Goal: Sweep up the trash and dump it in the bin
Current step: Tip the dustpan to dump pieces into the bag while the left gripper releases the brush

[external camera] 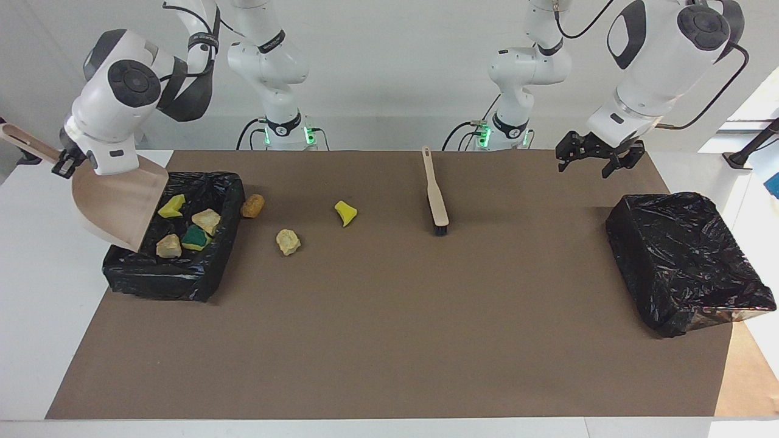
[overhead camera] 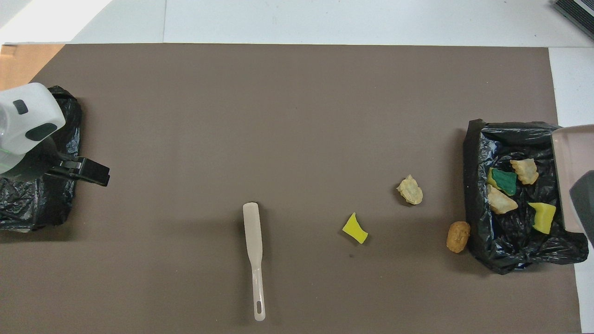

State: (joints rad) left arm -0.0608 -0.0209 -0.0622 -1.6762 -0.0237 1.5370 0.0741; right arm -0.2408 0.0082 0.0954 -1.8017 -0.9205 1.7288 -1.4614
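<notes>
The right claw [external camera: 64, 163] is mostly hidden but pinches the dustpan [external camera: 118, 204], tilted over a bin [external camera: 210, 255] holding four scraps [external camera: 206, 220], three scraps [external camera: 288, 241] lie beside that bin on the desk [external camera: 389, 340], and the left claw [external camera: 599, 159] hangs spread near the other bin [external camera: 688, 261].

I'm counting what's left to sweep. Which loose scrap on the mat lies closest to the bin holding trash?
The golden-brown scrap, lying right beside that bin; the pale tan lump and yellow chunk lie farther out.

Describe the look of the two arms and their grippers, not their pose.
Both arms are glossy white with rounded joint housings capped by dark grey discs, black bands and black cables looped alongside; green lights glow at their bases. The left gripper is black with two angular fingers. The right gripper is also black, under a white wrist block.
</notes>
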